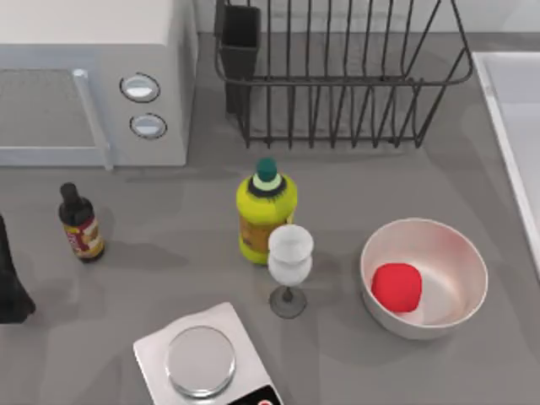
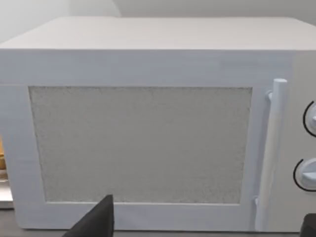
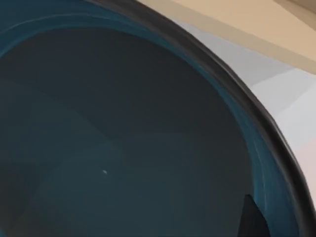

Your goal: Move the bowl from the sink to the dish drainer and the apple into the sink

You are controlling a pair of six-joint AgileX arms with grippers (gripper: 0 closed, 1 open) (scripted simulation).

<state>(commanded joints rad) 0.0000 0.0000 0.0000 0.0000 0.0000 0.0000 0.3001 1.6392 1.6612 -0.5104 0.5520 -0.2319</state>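
My right wrist view looks into the bowl [image 3: 123,148], mouth up; grip I cannot tell. Apple [image 1: 396,286] lies in a white bowl [image 1: 460,253], wineglass [image 1: 289,257] and bottle [image 1: 265,215] beside, drainer [image 1: 337,76] behind, sink [image 1: 515,126] at the right edge.

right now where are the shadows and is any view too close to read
Top view: even light, soft shadows beside the glass, the bottle and the white bowl holding the apple. Left wrist view: flat light on the microwave. Right wrist view: so close to the teal bowl that its inside is just a dim shaded curve.
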